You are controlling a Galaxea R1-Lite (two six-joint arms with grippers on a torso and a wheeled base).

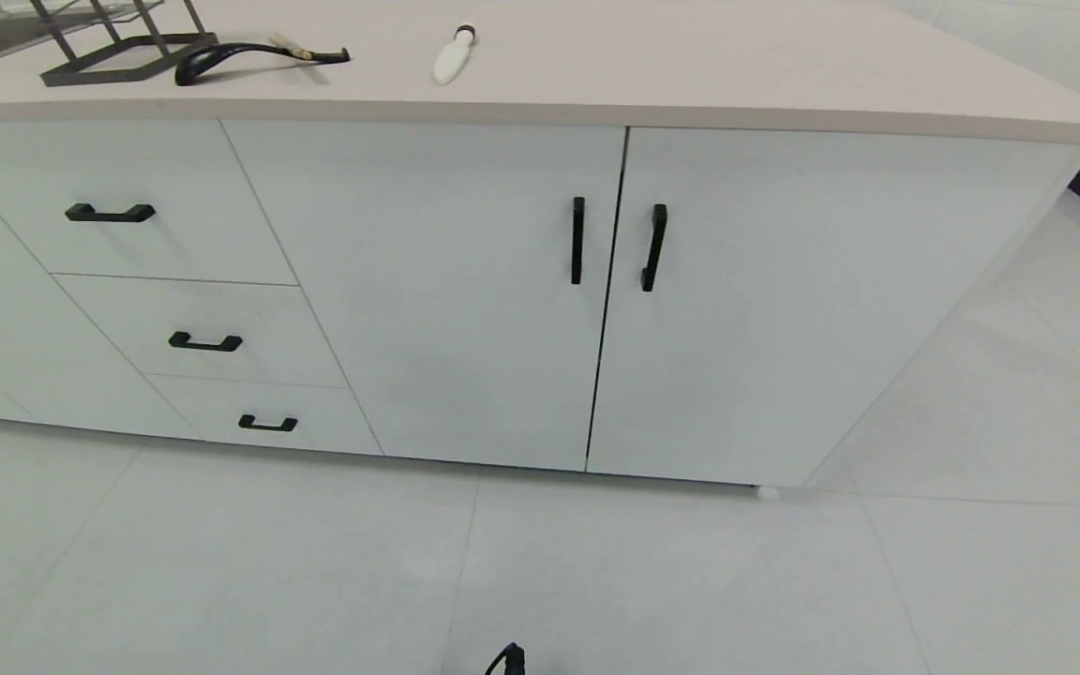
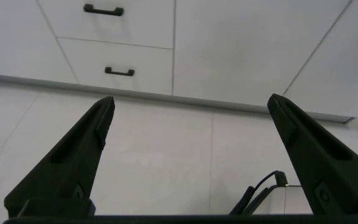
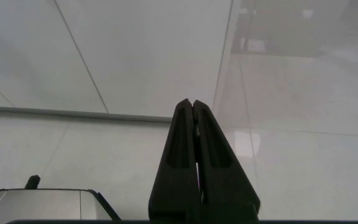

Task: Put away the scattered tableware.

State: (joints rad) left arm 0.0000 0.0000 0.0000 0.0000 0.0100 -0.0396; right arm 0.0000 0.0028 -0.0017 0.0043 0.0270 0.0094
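We find tableware lying on the countertop (image 1: 690, 66).
We see a black ladle (image 1: 240, 50) at eleven o'clock beside a rack (image 1: 118, 42), a white utensil (image 1: 453, 56) toward twelve; left gripper (image 2: 191, 109) fingers spread, right gripper (image 3: 193, 124) fingers pressed together.

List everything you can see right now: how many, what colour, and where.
black curved utensil: one, black, on the countertop beside the rack
white short utensil with a dark end: one, on the countertop, apart from the black one
black metal rack: one, at the countertop's left end
beige countertop: one, over the cabinet
white drawers: three, black handles, left
white cabinet doors: two, black upright handles, shut
pale grey tiled floor: in front
left gripper: black, open, above the floor
right gripper: black, shut, above the floor
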